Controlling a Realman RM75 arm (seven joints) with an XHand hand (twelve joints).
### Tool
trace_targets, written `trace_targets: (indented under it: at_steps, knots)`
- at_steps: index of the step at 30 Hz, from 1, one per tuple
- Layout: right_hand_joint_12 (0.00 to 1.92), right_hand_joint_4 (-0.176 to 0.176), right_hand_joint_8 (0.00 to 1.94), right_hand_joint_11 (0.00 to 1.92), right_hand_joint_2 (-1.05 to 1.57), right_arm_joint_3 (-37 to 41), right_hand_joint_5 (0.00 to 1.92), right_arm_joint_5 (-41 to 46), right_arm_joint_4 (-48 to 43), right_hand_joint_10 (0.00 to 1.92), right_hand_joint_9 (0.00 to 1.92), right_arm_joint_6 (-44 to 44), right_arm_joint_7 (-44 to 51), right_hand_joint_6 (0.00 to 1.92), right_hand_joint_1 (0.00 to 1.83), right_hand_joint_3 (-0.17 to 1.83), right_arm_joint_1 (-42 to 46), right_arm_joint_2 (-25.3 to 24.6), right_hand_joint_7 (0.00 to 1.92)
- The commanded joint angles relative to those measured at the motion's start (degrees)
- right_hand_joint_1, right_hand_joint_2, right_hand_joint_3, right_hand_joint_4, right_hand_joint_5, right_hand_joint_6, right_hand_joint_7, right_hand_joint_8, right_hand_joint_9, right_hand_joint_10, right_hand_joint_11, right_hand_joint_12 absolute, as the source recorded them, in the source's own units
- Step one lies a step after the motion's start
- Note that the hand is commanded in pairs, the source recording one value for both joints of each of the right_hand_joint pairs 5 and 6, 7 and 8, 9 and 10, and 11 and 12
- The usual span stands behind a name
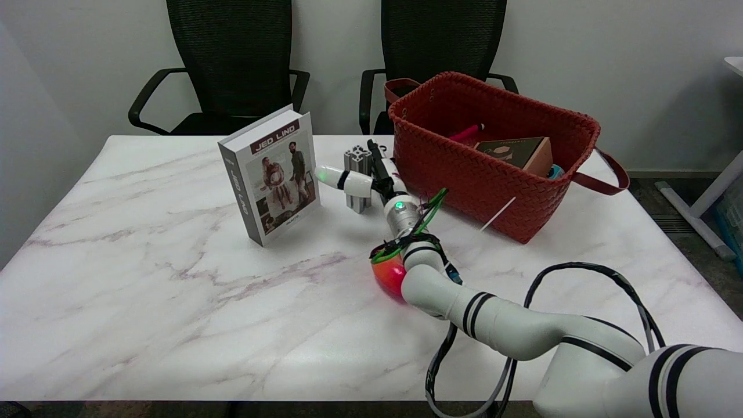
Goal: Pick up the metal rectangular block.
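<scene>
Your right hand [371, 174] is at the metal rectangular block [357, 174], which stands upright on the desk [145, 261] between the book [273, 174] and red woven basket [493, 174]. One white finger crosses its near face; your fingers [342, 179] are open, not clamping it.

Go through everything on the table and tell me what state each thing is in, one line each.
metal block: upright on the table, right hand at it
right hand: around the block; open, not gripping it
book: standing upright, cover facing the camera
basket: open-topped, items inside, on the table
red ball: resting on the table, partly hidden by the arm
</scene>
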State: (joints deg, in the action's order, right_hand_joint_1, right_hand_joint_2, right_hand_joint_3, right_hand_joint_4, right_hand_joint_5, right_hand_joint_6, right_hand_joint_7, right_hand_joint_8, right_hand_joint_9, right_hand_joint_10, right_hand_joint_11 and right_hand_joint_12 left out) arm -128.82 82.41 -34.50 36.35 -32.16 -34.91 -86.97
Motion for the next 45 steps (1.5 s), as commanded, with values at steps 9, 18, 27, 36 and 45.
trace_targets:
  at_steps: [9, 18, 27, 36, 45]
  knots:
    - [0.00, 0.000, 0.15, 0.00, 0.29, -0.30, 0.00, 0.27, 5.12, 0.15, 0.15, -2.28, -0.96, 0.00, 0.93, 0.28, -2.77, -2.66, 0.15]
    - [0.00, 0.000, 0.17, 0.00, 0.33, -0.30, 0.00, 0.27, 5.36, 0.16, 0.16, -1.80, -0.96, 0.00, 0.93, 0.25, -3.16, -2.74, 0.17]
    - [0.45, 0.000, 1.18, 0.45, 0.68, 0.26, 0.90, 1.87, 5.12, 0.82, 0.82, 2.23, -0.96, 0.90, 0.87, 0.14, -2.12, -2.66, 1.18]
    - [1.06, 0.000, 1.53, 1.06, 0.86, 0.26, 1.44, 1.87, 4.88, 1.38, 1.38, 3.37, -0.96, 1.44, 0.80, 0.14, -1.33, -2.50, 1.53]
    - [1.69, 0.000, 1.82, 1.69, 0.93, 0.26, 1.92, 1.87, 4.49, 1.71, 1.71, 4.51, -0.96, 1.92, 0.78, 0.20, -1.08, -2.50, 1.82]
